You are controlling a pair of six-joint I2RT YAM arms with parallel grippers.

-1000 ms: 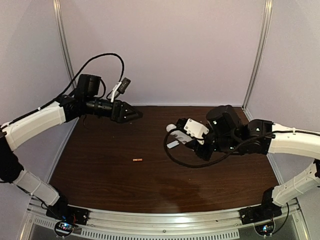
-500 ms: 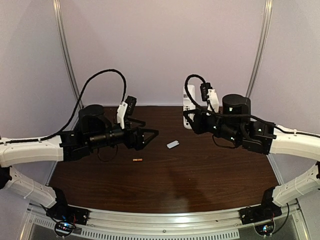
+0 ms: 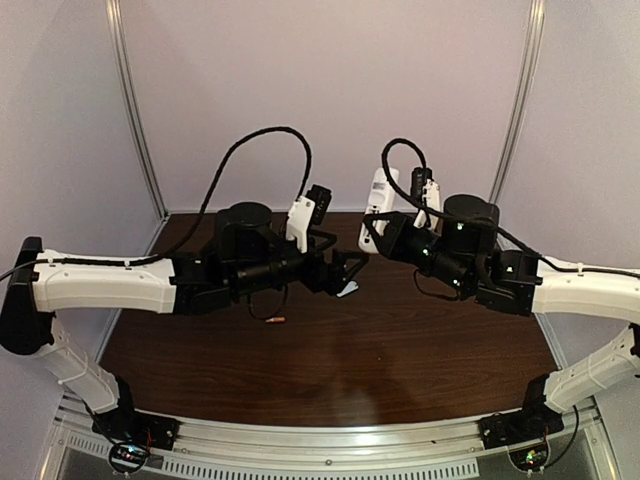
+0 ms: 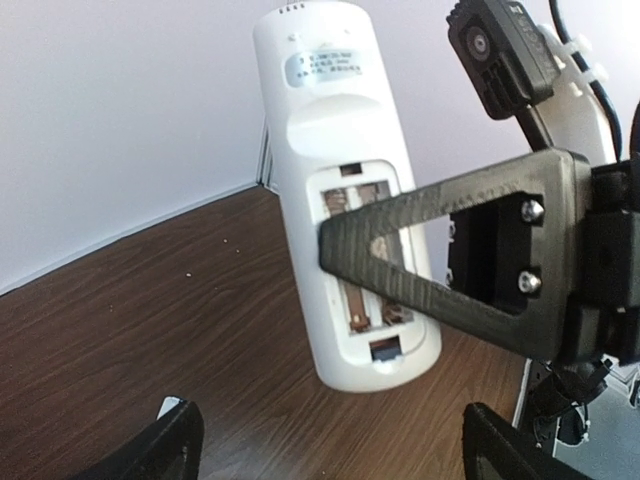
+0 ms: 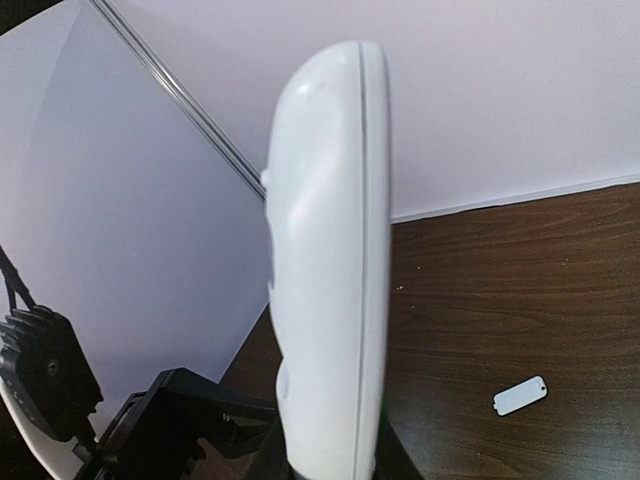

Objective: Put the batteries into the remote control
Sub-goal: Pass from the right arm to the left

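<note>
Battery: One small orange-red battery (image 3: 275, 320) is lying flat on the brown table (image 3: 420, 370). It is the nearest thing to the arm bases, and nothing is touching it.
Cover piece: A little white cover piece (image 5: 520, 395) is lying flat on the table, a bit farther back than the battery. In the top view it is peeking out from just under the left claw.
Left claw: The left claw (image 3: 350, 270) is hanging over the middle of the table with its two fingers spread wide apart. It is holding nothing and is pointing toward the remote.
Right claw: The right claw (image 3: 385, 228) is squeezing the lower half of the remote control (image 4: 340, 200). One black finger (image 4: 440, 260) is crossing over the open battery bay.
Remote control: It is standing almost upright in the air, off the table and a little right of the middle. Its back is facing the left claw, and the bay is showing its metal contacts.
Back wall: A pale wall (image 3: 330, 90) is standing behind everything.
</note>
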